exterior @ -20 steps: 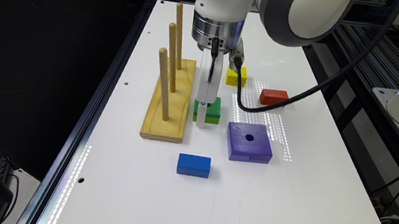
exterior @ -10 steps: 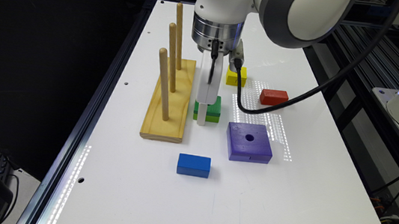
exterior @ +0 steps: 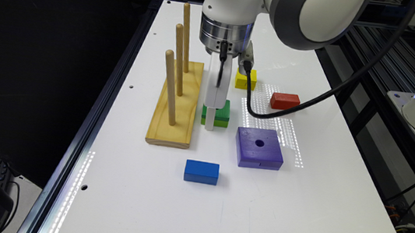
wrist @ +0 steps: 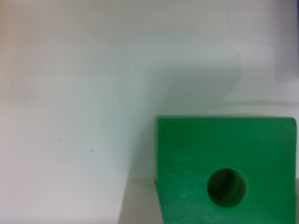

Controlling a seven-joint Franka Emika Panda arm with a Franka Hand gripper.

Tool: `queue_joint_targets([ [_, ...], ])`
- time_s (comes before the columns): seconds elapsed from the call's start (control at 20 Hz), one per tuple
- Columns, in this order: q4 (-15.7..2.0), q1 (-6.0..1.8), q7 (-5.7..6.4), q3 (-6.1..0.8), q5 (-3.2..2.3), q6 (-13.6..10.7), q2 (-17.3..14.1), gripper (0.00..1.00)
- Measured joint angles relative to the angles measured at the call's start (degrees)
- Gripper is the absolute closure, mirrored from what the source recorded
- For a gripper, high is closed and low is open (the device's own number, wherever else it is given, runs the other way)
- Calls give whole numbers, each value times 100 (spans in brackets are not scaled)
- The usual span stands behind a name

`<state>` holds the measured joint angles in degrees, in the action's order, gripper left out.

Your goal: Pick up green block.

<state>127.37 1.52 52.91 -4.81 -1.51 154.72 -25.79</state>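
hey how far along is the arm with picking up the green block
Done: the gripper has come down at the green block, beside the wooden peg board. In hand: the grasp; the wrist view has the green block close up, but whether the gripper has closed cannot be told. Left: the lift; the block still looks to be resting on the white table.

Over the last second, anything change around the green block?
Nothing visibly changed. The end effector is at the green block in the same spot on the white table, and the peg board, purple block, blue block, red block and yellow block lie as before.
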Motion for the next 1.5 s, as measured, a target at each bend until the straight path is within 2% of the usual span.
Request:
queue_joint_targets([
  [0.15,1,0,0,-2,0,-77,94,100],
  [0.45,10,0,0,-14,0,-521,516,100],
  [0.7,12,0,0,-21,0,-671,693,100],
  [0.95,14,-1,0,-37,0,-1131,1143,100],
  [1.3,15,-2,0,-46,0,-1254,1303,100],
  [1.5,13,-2,0,-53,0,-1549,1602,100],
])
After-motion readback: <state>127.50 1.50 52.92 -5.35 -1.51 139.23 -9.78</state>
